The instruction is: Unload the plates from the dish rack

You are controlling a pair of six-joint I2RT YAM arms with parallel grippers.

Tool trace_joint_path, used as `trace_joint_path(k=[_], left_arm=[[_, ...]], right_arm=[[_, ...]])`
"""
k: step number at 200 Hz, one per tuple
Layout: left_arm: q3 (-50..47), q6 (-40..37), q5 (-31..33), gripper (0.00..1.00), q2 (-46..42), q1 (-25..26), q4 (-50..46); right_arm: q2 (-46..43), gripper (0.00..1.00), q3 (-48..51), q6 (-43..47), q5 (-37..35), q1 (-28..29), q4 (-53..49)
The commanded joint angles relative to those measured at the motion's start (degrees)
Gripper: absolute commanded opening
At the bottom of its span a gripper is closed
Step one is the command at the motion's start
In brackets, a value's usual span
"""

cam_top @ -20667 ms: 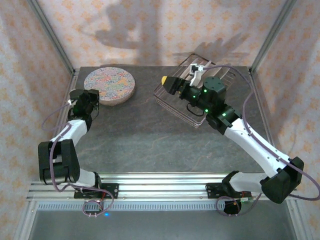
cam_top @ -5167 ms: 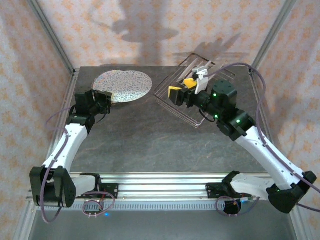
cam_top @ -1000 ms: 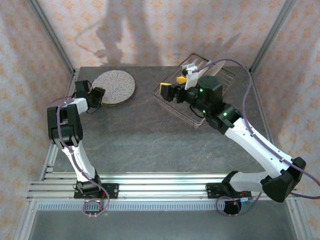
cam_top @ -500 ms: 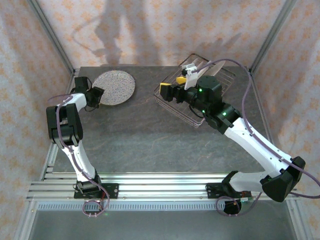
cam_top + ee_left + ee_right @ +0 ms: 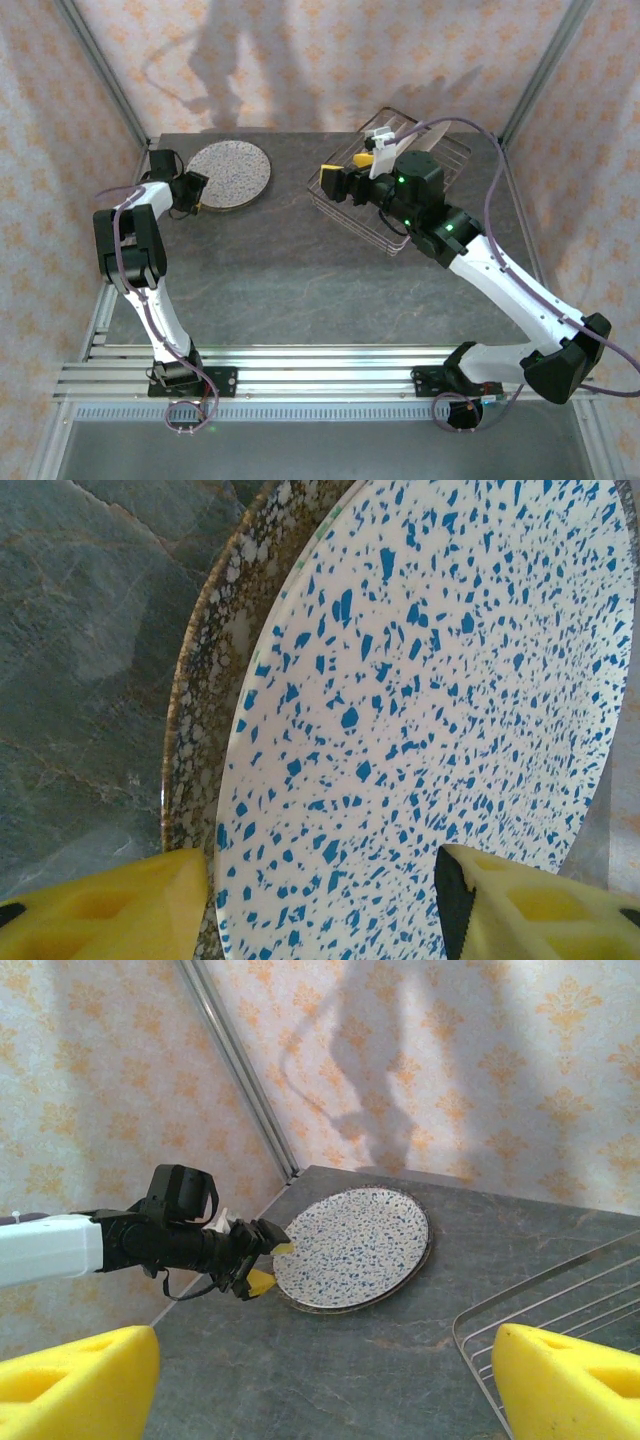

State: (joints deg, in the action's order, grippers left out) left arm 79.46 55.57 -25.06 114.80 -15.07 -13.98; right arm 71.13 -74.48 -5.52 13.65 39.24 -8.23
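The left gripper [image 5: 320, 910] has parted its jaws, leaving the blue-speckled plate [image 5: 430, 680] flat on the brown-speckled plate [image 5: 200, 690] at far left, so it counts as unloaded. The right gripper [image 5: 347, 170] hangs wide open, empty, above the dish rack [image 5: 450, 150]

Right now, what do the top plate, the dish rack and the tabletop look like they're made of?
Top plate: probably glazed ceramic or melamine; smooth white face with blue flecks and a soft sheen. Dish rack: thin metal wire, silvery and see-through between the strands. Tabletop: dark grey stone or stone-look laminate, veined and mostly matte.
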Motion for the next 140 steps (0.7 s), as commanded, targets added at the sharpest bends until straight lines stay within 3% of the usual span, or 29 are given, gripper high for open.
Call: trace_joint_path(k=[1,112,140], left_arm=[[2.13,-1.07,0.99,0.62,0.95,-0.62,-2.19],[1.55,-3.04,6.02,0.85,-5.03,-0.44,-10.89],[-1.86,-2.02,7.89,0.88,-11.06,0.38,-11.76]], right_arm=[[0.32,0.86,-2.35,-0.69,-1.3,0.31,-0.24],[-0.47,0.86,-2.82,-1.12,-2.27,0.31,0.29],[-0.77,0.86,-4.44,-1.29,-11.72,0.31,-2.72]])
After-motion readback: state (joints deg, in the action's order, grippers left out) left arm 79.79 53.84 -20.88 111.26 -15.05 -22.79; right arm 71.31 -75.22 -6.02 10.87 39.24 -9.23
